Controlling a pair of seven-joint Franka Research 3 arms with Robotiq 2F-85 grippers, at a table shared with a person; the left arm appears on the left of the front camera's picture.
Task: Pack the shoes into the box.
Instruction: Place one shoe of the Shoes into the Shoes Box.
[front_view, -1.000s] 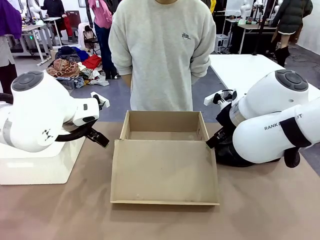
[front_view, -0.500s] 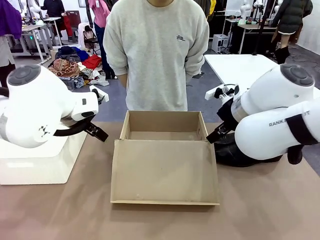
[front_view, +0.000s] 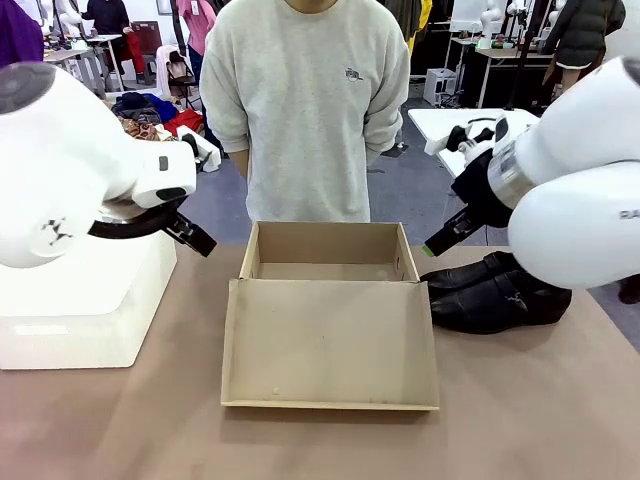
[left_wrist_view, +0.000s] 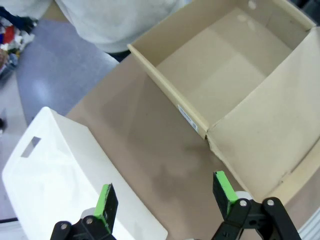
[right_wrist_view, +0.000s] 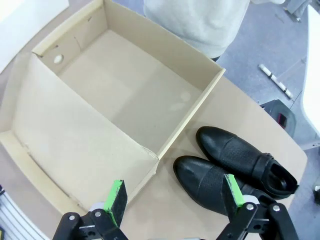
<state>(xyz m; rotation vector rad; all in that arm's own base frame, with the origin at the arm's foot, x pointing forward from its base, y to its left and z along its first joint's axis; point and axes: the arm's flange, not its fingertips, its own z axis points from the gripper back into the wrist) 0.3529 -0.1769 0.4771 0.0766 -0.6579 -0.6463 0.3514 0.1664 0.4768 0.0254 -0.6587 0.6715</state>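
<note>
My right hand (right_wrist_view: 175, 194) hangs wide, empty, over the shoes (right_wrist_view: 235, 167), side by side on the tabletop (right_wrist_view: 240, 111), toes toward the box (right_wrist_view: 135, 100) just beside them, length nearly along my finger line. My left hand (left_wrist_view: 164, 196), wide too, is left of the box.

Black shoes (right_wrist_view: 230, 152), brown box (right_wrist_view: 130, 100)

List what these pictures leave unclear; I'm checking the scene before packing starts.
Shoes: front view, rear parts hidden behind the right arm.
Box: left wrist view, cut off by top and right edges; its side label too small to read.
White box: front view, top covered by the left arm.
</note>
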